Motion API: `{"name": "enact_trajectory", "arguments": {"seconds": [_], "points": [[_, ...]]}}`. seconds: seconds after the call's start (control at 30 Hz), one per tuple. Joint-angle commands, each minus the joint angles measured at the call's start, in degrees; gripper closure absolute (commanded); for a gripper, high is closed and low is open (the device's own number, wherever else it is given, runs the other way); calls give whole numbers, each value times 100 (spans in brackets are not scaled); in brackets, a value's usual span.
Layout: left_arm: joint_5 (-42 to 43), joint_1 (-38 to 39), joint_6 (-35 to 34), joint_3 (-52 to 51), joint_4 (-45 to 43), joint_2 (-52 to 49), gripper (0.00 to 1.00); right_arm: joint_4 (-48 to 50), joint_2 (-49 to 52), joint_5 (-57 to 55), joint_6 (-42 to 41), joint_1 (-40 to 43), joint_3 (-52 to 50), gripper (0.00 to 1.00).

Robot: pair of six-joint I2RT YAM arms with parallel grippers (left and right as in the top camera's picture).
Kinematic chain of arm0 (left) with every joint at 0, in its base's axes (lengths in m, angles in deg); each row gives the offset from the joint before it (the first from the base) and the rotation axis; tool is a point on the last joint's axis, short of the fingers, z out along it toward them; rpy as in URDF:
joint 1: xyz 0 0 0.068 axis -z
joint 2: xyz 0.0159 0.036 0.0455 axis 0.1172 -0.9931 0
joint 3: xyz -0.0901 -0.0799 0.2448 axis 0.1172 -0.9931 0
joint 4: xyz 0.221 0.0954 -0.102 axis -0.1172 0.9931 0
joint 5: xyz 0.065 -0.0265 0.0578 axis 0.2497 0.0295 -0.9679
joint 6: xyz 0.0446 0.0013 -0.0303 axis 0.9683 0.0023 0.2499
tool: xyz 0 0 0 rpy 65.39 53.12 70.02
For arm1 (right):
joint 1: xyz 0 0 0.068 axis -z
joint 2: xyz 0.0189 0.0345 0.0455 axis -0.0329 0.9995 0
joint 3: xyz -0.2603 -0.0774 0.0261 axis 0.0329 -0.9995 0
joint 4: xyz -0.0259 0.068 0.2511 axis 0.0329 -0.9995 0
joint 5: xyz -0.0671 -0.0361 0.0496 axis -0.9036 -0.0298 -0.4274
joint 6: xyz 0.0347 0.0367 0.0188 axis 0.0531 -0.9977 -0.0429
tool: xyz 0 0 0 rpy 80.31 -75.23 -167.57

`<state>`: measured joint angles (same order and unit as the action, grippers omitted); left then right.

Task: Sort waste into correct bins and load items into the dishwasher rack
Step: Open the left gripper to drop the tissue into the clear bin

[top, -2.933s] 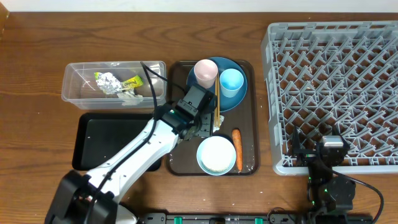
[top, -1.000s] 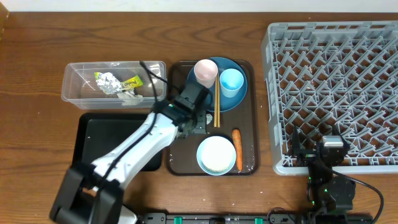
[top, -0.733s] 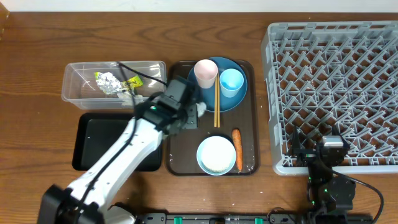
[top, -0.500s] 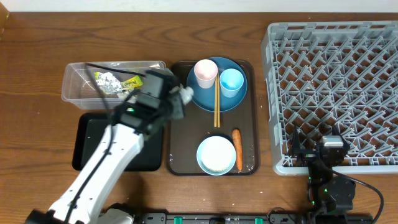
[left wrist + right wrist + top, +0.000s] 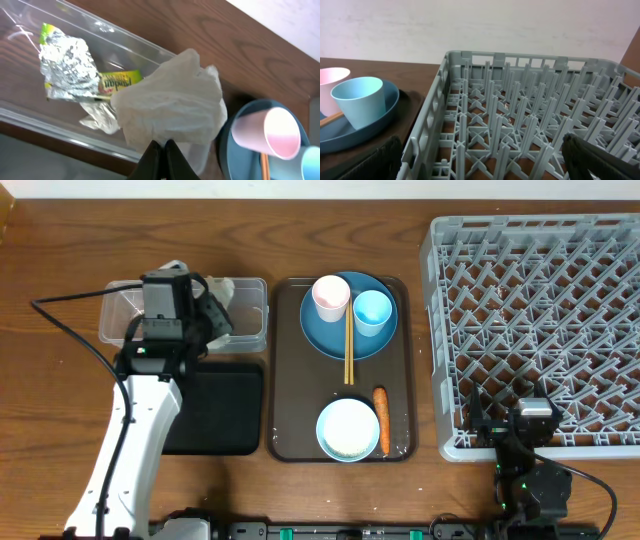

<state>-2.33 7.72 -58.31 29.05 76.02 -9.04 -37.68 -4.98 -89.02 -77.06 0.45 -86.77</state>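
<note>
My left gripper (image 5: 162,149) is shut on a crumpled white tissue (image 5: 172,102), held over the right end of the clear tub (image 5: 250,332). In the tub lie silver foil (image 5: 67,62), a yellow-green wrapper (image 5: 120,80) and another tissue (image 5: 100,119). The black tray (image 5: 225,420) lies in front of the tub. The dark-blue plate (image 5: 325,338) carries a pink cup (image 5: 331,297), a light-blue cup (image 5: 372,312) and chopsticks (image 5: 348,350). A pale bowl (image 5: 348,429) and a carrot (image 5: 381,420) lie nearer. My right gripper (image 5: 485,160) stands open at the grey rack's (image 5: 540,320) front edge.
The brown serving tray (image 5: 290,380) sits between the bins and the rack. The left arm (image 5: 135,440) stretches over the black tray's left part. Bare wooden table (image 5: 60,380) lies to the left and behind.
My left gripper lifted the tissue off the serving tray and swung left and back to the clear tub. The right arm stayed still.
</note>
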Motion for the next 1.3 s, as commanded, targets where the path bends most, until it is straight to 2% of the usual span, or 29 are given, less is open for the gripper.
{"name": "enact_trajectory", "arguments": {"seconds": [0.0, 0.57, 0.87, 1.27], "points": [[-70, -105, 22, -20, -90, -177, 93, -7, -26, -37, 24, -68, -22, 1], [-74, -131, 168, -20, -566, -1064, 93, -7, -26, -37, 26, -68, -22, 1], [-369, -131, 385, -20, -621, -1082, 87, -7, -26, -37, 24, -68, -22, 1], [-369, -131, 387, -20, -730, -1082, 87, -7, -26, -37, 24, -68, -22, 1]]}}
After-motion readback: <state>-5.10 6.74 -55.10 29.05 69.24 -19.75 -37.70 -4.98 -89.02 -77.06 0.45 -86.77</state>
